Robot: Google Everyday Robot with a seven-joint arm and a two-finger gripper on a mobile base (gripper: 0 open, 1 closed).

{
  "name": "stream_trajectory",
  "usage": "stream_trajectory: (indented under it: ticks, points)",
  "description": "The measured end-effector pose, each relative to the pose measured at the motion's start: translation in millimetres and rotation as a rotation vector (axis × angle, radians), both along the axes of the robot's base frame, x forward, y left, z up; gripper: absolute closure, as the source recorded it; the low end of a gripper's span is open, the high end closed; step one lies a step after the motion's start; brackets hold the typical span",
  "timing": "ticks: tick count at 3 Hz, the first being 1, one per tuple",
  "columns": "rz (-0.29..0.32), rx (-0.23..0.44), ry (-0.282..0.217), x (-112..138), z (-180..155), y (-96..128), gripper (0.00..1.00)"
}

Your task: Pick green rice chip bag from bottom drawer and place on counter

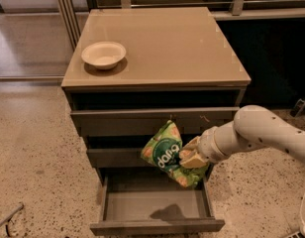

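Note:
My gripper (191, 157) is shut on the green rice chip bag (165, 150), a crinkly green pouch with a dark circle and white lettering. It holds the bag in the air above the open bottom drawer (155, 208), in front of the middle drawer's face. The bag casts a shadow on the drawer's bare floor. The white arm reaches in from the right. The counter (167, 43), a glossy tan top, lies above and behind the bag.
A white bowl (104, 54) stands on the counter's left side. The two upper drawers (152, 118) are closed. Speckled floor lies to the left and right. A railing and dark area are behind the cabinet.

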State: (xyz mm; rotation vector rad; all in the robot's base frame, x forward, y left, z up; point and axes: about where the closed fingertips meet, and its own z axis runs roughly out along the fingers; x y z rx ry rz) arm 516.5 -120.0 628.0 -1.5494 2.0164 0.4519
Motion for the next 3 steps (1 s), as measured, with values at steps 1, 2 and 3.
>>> stream_trajectory:
  ticks: [1, 2, 3]
  points:
    - [-0.019, -0.042, -0.033, 1, 74, 2, 1.00]
    - [-0.031, -0.090, -0.065, -1, 138, 2, 1.00]
    - [-0.031, -0.090, -0.065, -1, 138, 2, 1.00]
